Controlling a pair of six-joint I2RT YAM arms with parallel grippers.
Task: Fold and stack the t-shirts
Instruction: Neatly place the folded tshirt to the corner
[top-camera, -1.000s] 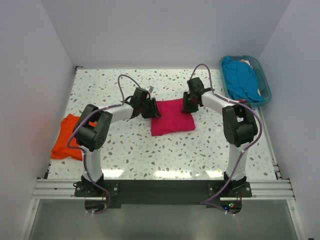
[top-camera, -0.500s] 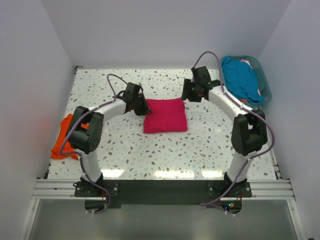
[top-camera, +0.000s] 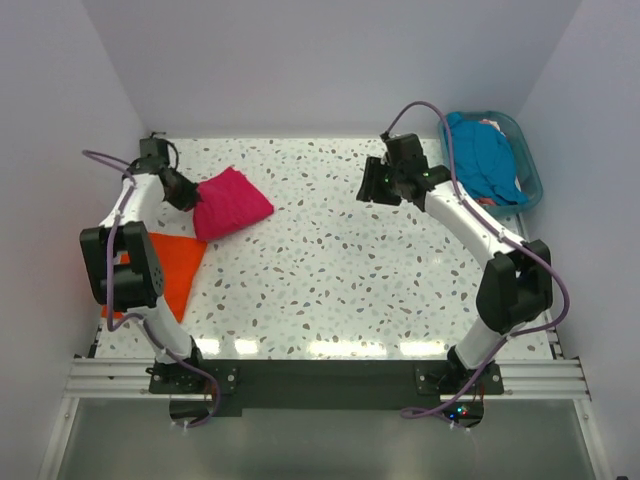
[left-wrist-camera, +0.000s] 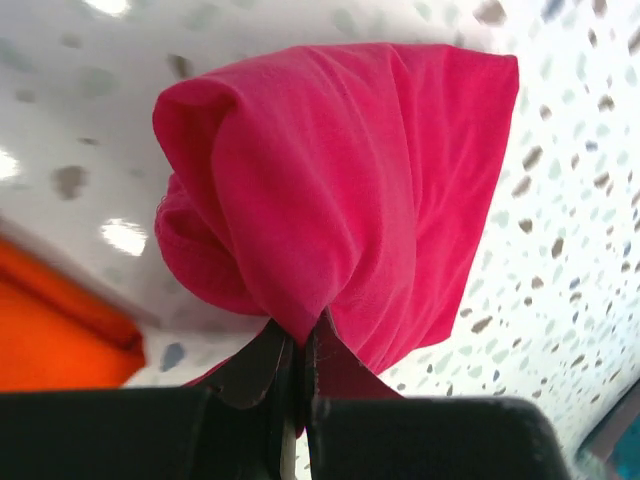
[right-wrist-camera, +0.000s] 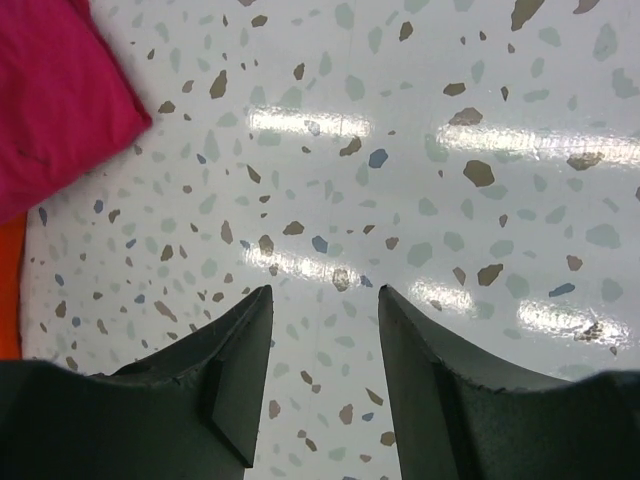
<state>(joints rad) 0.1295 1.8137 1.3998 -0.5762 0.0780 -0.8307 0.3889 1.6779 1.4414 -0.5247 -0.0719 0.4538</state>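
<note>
At the far left of the table (top-camera: 330, 260), the bunched pink t-shirt (top-camera: 232, 203) is pinched at one corner by the left gripper (top-camera: 190, 198), whose fingers are clamped together on the cloth. The orange t-shirt (top-camera: 165, 265) lies flat just beside it toward the near edge, partly hidden under the left arm (top-camera: 120, 270). Well off to the right, the right gripper (top-camera: 375, 185) hangs over bare speckled surface with its fingers apart and nothing between them, and in the far right corner a basket (top-camera: 530, 180) holds the blue t-shirt (top-camera: 485, 160).

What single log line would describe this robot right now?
left fingers: shut on pink t-shirt | right fingers: open, empty | orange t-shirt: flat on table | teal t-shirt: in basket
</note>
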